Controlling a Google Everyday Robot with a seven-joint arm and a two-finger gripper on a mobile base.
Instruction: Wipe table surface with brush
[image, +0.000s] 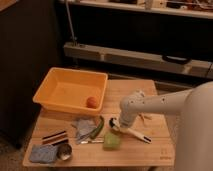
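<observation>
In the camera view the pale wooden surface (134, 92) fills the lower middle, with dark shelving behind it. The white arm (162, 102) comes in from the right and bends down to the gripper (119, 125), which sits low over the surface, right of centre and just right of a dark green curved thing (100, 127). Its fingers are closed on the brush (136, 135), pinching the white handle right behind the small dark bristle head. The head pokes out on the gripper's left, at the surface, while the handle slants away to the lower right and ends in a dark mark near the front right part of the surface. A light green sponge (111, 141) lies just in front of the gripper, close to the brush head. The orange-yellow tub (75, 72) stands at the back left, with a small orange ball (92, 102) in its near right corner. In front of the tub lie a grey cloth (83, 127), a short silver-handled utensil (90, 142), dark flat strips (55, 137), a blue-grey pad (42, 153) and a small round metal cup (64, 152) beside the pad.
</observation>
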